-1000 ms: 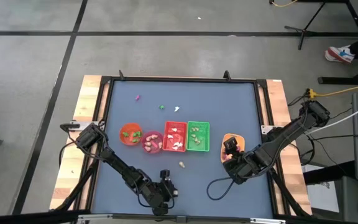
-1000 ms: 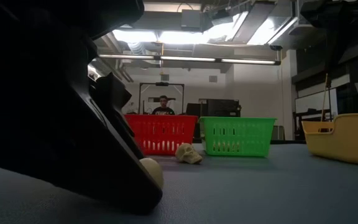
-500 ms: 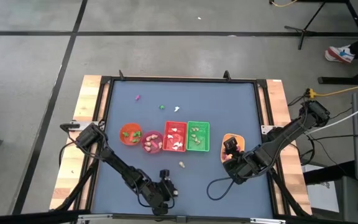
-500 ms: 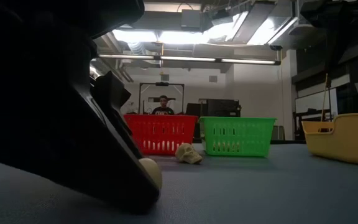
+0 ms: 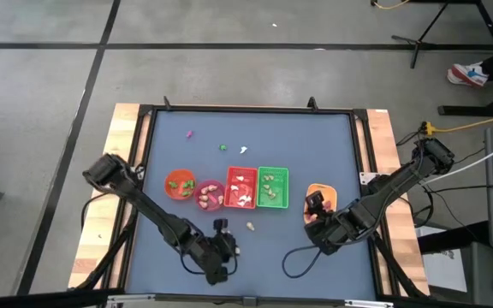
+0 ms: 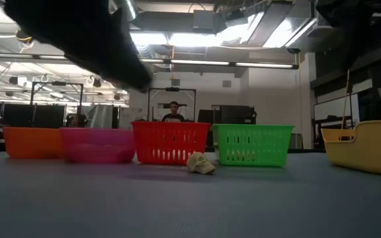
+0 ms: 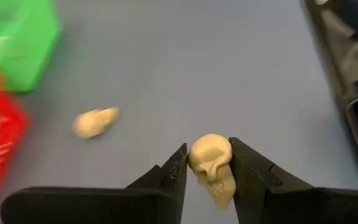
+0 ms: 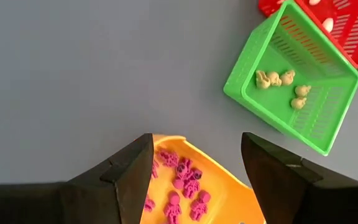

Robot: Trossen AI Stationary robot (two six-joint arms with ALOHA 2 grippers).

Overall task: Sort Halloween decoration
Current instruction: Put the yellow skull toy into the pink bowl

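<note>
My left gripper [image 7: 207, 163] is shut on a cream-yellow skull trinket [image 7: 211, 168] above the table's near middle [image 5: 221, 229]. A second cream skull [image 5: 251, 226] [image 6: 200, 162] [image 7: 95, 122] lies on its side on the blue table, just near the red basket. My right gripper [image 8: 194, 146] hangs open over the yellow-orange tray [image 5: 322, 195], which holds several magenta trinkets [image 8: 182, 186]. Loose magenta [image 5: 189, 134], green [image 5: 223, 147] and white [image 5: 244, 151] trinkets lie on the table's far part. My left gripper pinches the cream skull by the sides of its round cranium [image 7: 209, 152], between the two fingertips [image 7: 178, 165]. Its jaw end points back toward the wrist. The skull is lifted clear of the table.
The orange bowl [image 5: 178, 183], pink bowl [image 5: 208, 196], red basket [image 5: 240, 188] and green basket [image 5: 272, 188] stand in a row at mid-table. The green basket holds cream skulls [image 8: 278, 81]. A cable [image 5: 302, 257] loops near the right arm. A person [image 6: 173, 112] stands far behind.
My left gripper has risen from the table with the cream skull between its fingers and moved a little toward the far edge. In the low view the arm, which filled the left side, now shows only at the top. The other skull stayed put.
</note>
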